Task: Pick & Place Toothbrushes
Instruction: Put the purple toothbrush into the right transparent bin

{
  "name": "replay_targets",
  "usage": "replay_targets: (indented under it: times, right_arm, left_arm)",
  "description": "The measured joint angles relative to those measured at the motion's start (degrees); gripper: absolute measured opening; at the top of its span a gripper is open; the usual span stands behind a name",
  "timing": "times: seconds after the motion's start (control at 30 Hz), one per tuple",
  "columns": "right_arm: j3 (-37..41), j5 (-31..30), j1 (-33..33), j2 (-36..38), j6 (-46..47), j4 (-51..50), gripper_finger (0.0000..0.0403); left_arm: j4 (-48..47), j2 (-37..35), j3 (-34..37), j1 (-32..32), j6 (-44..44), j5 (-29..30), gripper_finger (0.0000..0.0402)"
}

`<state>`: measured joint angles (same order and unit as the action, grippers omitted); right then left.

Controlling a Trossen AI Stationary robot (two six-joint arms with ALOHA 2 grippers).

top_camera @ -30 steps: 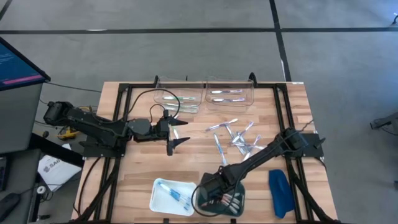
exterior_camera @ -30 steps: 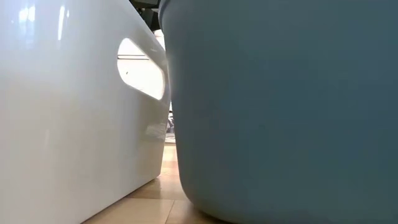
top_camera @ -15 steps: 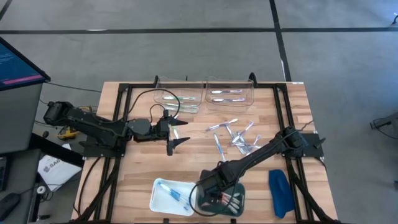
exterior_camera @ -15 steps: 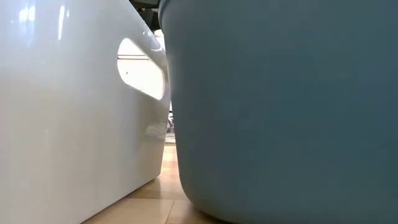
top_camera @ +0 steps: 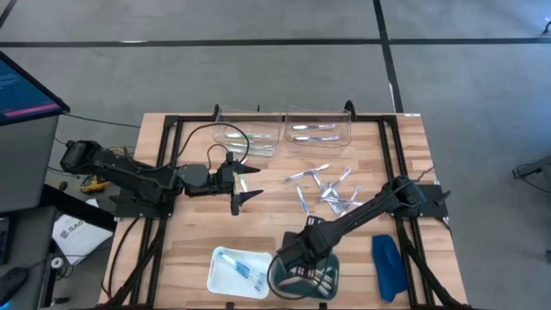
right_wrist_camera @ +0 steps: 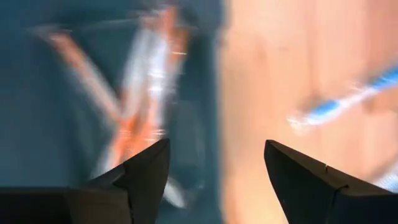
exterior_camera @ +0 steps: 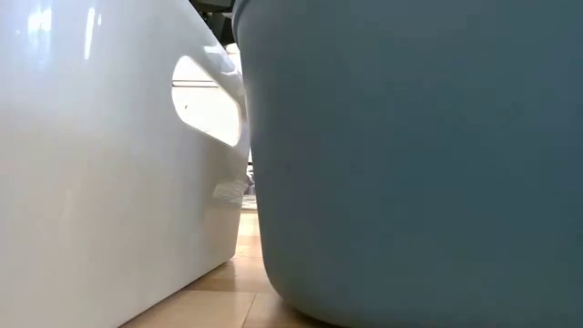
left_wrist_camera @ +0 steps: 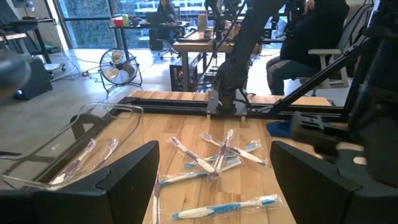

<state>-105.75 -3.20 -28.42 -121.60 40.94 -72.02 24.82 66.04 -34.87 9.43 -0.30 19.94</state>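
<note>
Several loose toothbrushes (top_camera: 327, 191) (left_wrist_camera: 214, 155) lie in a pile on the wooden table, right of centre. More lie in the dark teal bin (top_camera: 331, 280), pink and orange ones (right_wrist_camera: 146, 93) among them. Blue ones rest in the white tray (top_camera: 222, 277). My right gripper (top_camera: 297, 258) (right_wrist_camera: 214, 168) hangs open above the teal bin's far rim, pointing down, with nothing between its fingers. Over the table's left half my left gripper (top_camera: 241, 188) (left_wrist_camera: 214, 180) stands open and level, facing the pile.
Two clear containers (top_camera: 245, 135) (top_camera: 314, 129) with a few toothbrushes stand at the far edge. A dark-blue oblong object (top_camera: 389, 267) lies near the right front corner. In the low view the white tray's wall (exterior_camera: 91, 164) and the teal bin's wall (exterior_camera: 410, 155) fill the picture.
My right gripper has risen above the teal bin and its wrist has tipped; more of the bin's inside shows now. The toothbrushes in the bin lie still.
</note>
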Motion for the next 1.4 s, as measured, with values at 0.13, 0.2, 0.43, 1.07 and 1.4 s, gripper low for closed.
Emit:
replay_targets:
  times: [0.13, 0.2, 0.43, 1.07, 1.4]
  right_arm:
    - [0.01, -1.99, 0.57, 0.16, 1.24, -5.92, 0.0255]
    - [0.07, -5.42, 0.28, 0.93, 2.25, -8.40, 0.0255]
    - [0.07, -17.65, -1.66, 5.70, 3.01, -9.41, 0.0255]
    - [0.07, -43.82, -7.27, 17.03, 8.64, -10.28, 0.0255]
    - [9.08, -44.28, -6.83, 19.19, 10.19, -3.83, 0.0255]
  left_arm:
    - [0.02, -0.01, 0.00, 0.01, 0.00, 0.00, 0.0301]
    - [0.02, -0.02, 0.00, 0.02, 0.00, 0.00, 0.0301]
    - [0.05, -0.01, 0.00, -0.20, 0.01, 0.00, 0.0301]
    - [0.04, -0.02, 0.00, -0.20, 0.00, 0.00, 0.0301]
    - [0.04, -0.02, 0.00, -0.20, 0.00, 0.00, 0.0301]
